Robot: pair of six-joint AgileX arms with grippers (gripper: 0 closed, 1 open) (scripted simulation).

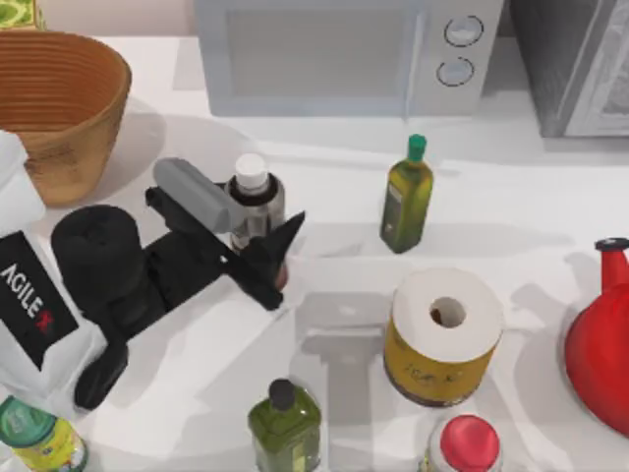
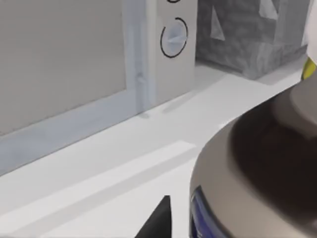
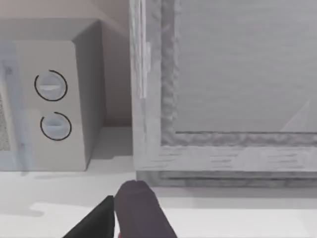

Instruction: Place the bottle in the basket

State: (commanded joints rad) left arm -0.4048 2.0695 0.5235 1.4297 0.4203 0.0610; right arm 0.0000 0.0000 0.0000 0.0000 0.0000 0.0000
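The bottle (image 1: 256, 197), with a white cap, silver-grey band and reddish-brown base, stands upright left of the table's centre. My left gripper (image 1: 280, 264) reaches in from the left and sits around the bottle's lower body. The left wrist view has the bottle (image 2: 247, 173) very close, with its dark neck and grey shoulder. The wicker basket (image 1: 59, 98) stands at the back left corner, apart from the bottle. In the right wrist view my right gripper (image 3: 124, 218) is shut and empty, facing the appliances at the back.
A microwave (image 1: 334, 54) and a grey appliance (image 1: 580, 59) line the back. A slim olive-green bottle (image 1: 406, 202), a paper roll (image 1: 442, 334), a squat green bottle (image 1: 284, 423), a red vessel (image 1: 604, 334) and a red-capped item (image 1: 467, 442) stand right and in front.
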